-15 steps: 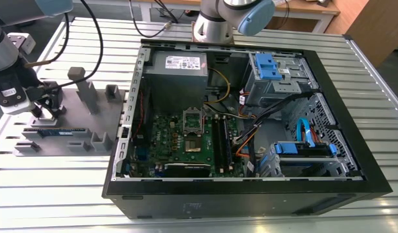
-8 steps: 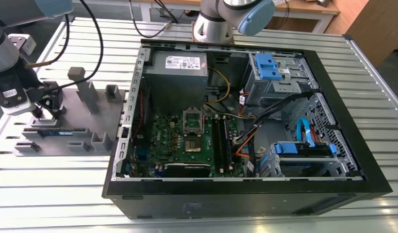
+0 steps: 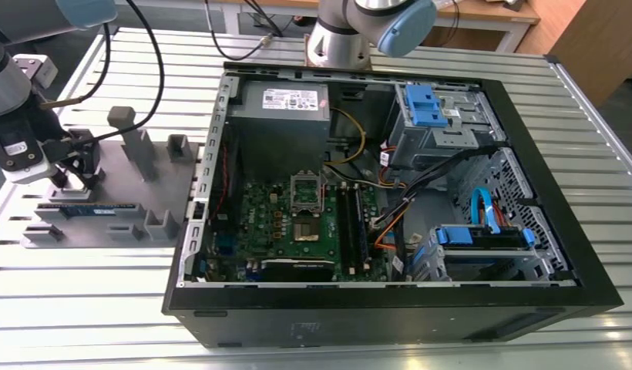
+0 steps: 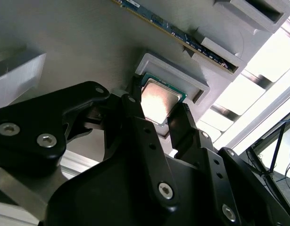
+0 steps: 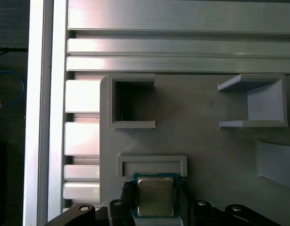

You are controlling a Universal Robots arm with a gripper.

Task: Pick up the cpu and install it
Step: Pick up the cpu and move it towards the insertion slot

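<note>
The cpu (image 5: 155, 197) (image 4: 159, 100), a small square chip with a silvery top and green rim, lies in a shallow grey nest on the fixture plate (image 3: 121, 185) at the exterior view's left. My gripper (image 3: 72, 176) (image 4: 160, 113) (image 5: 155, 188) is down over that nest. Its black fingers (image 4: 135, 110) press against two opposite edges of the chip, shut on it. The chip still rests level in the nest. The open socket (image 3: 306, 202) on the green motherboard sits inside the computer case.
The black computer case (image 3: 563, 301) lies open at the exterior view's right. A blue-green memory stick (image 3: 90, 209) (image 4: 175, 33) lies on the plate beside the nest. Grey posts (image 3: 126, 131) and brackets (image 5: 130, 101) rise from the plate. A slatted metal table (image 3: 79, 301) carries everything.
</note>
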